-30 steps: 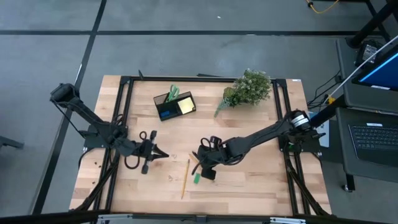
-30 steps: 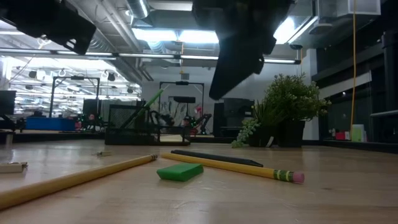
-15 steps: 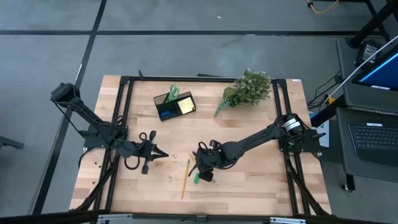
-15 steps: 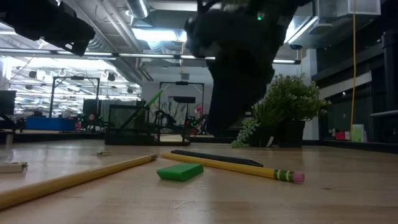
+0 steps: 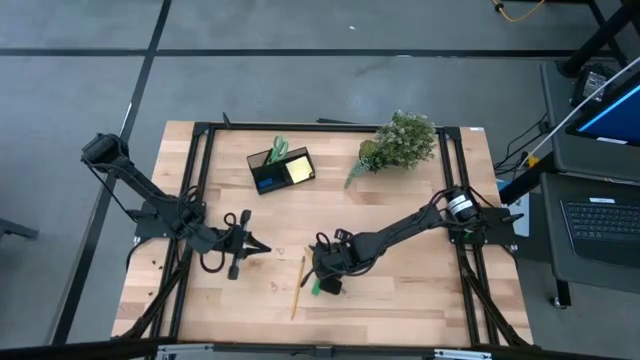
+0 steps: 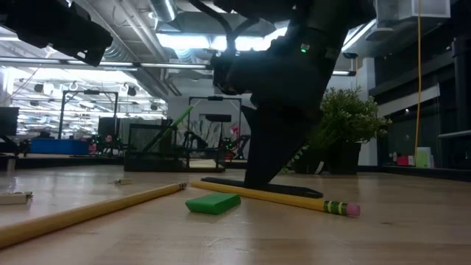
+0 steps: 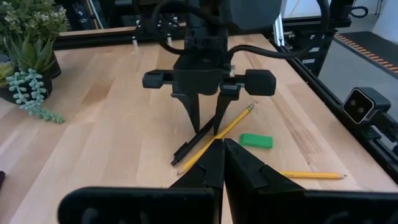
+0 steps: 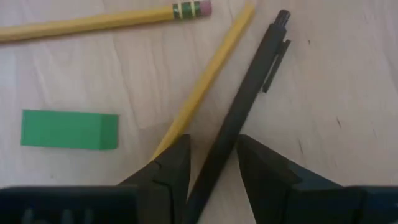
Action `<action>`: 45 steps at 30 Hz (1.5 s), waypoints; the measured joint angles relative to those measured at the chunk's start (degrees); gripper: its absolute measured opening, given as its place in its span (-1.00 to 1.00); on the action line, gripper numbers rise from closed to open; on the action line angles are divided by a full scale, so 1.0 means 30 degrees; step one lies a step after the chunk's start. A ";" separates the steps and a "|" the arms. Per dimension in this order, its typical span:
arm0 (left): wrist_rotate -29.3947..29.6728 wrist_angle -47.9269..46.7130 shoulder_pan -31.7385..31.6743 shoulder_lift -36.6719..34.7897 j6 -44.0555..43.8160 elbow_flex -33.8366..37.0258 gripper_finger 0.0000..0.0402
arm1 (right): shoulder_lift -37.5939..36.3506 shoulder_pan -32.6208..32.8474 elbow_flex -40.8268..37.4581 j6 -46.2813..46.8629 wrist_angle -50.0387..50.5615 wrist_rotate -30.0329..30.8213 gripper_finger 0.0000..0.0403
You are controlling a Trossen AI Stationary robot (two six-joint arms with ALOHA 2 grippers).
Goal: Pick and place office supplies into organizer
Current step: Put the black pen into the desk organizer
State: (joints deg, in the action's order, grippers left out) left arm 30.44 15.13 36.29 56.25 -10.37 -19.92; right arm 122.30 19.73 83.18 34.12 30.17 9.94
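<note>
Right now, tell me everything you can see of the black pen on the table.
The black pen is slim and matte, plastic by its look, with a clip near its button end. It lies flat on the wooden table, close alongside a yellow pencil, with a green block nearby. The right pincer has its open fingers down on either side of the pen's barrel; they have not closed on it. The left pincer, shut, is clear of it.

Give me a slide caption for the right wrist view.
Right gripper open astride a black pen, beside a pencil.
</note>
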 joint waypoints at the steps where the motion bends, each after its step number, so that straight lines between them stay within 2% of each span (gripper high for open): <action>1: 0.0000 0.0001 0.0000 0.0000 0.0000 -0.0007 -0.99 | 0.0066 0.0001 0.0013 -0.0098 0.0000 0.0034 -0.33; 12: 0.0000 0.0002 0.0000 0.0000 -0.0006 0.0000 -0.99 | 0.0221 -0.0003 0.0057 -0.0697 0.1013 0.0375 -0.35; 15: 0.0012 0.0002 0.0000 0.0000 -0.0007 0.0000 -0.99 | 0.0239 0.0000 0.0043 -0.0993 0.1063 0.0405 -0.47; 21: 0.0438 0.0003 0.0000 0.0000 -0.0106 0.0000 -0.99 | 0.0254 -0.0019 0.0008 -0.1054 0.1224 0.0458 -0.88; 27: 0.0546 0.0051 0.0000 0.0000 -0.0488 0.0007 -0.99 | 0.0204 -0.0029 0.0456 -0.1548 0.1868 0.0541 -0.88; 32: 0.1141 0.0271 0.0000 0.0000 -0.0474 0.0007 -0.99 | 0.0379 -0.0045 0.1721 -0.2635 0.4000 0.1581 -0.88; 39: 0.1843 0.1647 0.0000 0.0000 0.0847 0.0015 -0.99 | 0.0319 -0.0095 0.4692 -0.2979 1.0084 0.4790 -0.88; 45: 0.1953 0.3111 0.0000 0.0005 0.2461 0.0015 -0.99 | -0.0502 -0.0087 0.6576 -0.3978 1.1378 0.6478 -0.88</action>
State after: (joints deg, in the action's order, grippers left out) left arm 36.29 24.46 36.29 56.26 -2.99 -19.88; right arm 120.80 19.46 102.91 22.19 64.31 29.38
